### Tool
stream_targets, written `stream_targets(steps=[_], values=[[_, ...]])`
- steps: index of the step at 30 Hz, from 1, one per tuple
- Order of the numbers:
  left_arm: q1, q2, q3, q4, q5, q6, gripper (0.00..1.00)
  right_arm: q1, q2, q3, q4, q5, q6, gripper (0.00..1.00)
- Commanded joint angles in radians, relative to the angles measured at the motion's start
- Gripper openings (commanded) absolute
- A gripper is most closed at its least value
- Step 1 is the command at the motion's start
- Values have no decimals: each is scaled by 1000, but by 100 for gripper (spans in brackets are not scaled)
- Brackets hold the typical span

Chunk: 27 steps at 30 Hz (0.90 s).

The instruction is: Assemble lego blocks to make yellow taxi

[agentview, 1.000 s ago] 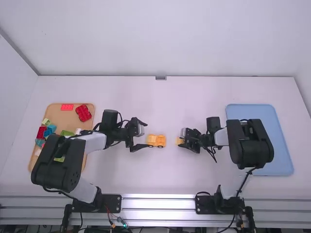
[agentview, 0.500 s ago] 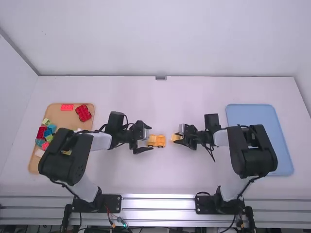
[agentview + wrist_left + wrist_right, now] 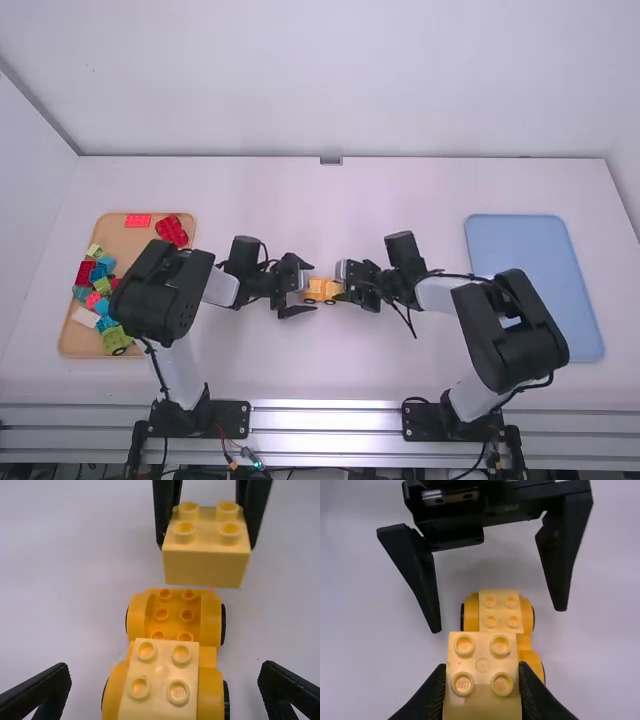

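Black left end effector spread astride an orange-yellow plastic chassis on the white table.
Open fingers stand clear of both sides, presumably ready to steady it; a pale yellow, square four-stud plastic block sits on the nearer end. The farther end shows bare studs between rounded arches with black wheels. Above it, a matching pale yellow block is pinched by the black right end effector, studs up, apparently so its underside can seat there.

Left tool spread wide — right tool facing it, fingers clamped.
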Motion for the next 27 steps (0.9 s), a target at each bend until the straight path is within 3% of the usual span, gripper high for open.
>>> stream_targets(steps=[1,7,12,15,27], values=[[-11,16,-5,3,38,7,100,8,-13,-3,0,24,22,6],[-58,16,28,-29,-16,6,98,-6,-10,-3,-2,17,23,6],[-103,16,125,-245,-85,61,92,-2,46,-3,60,11,76,5],[-100,16,144,-292,-72,84,91,-14,54,-3,54,-40,34,5],[-101,16,48,-104,-76,1,84,-18,59,-3,47,-10,21,3]])
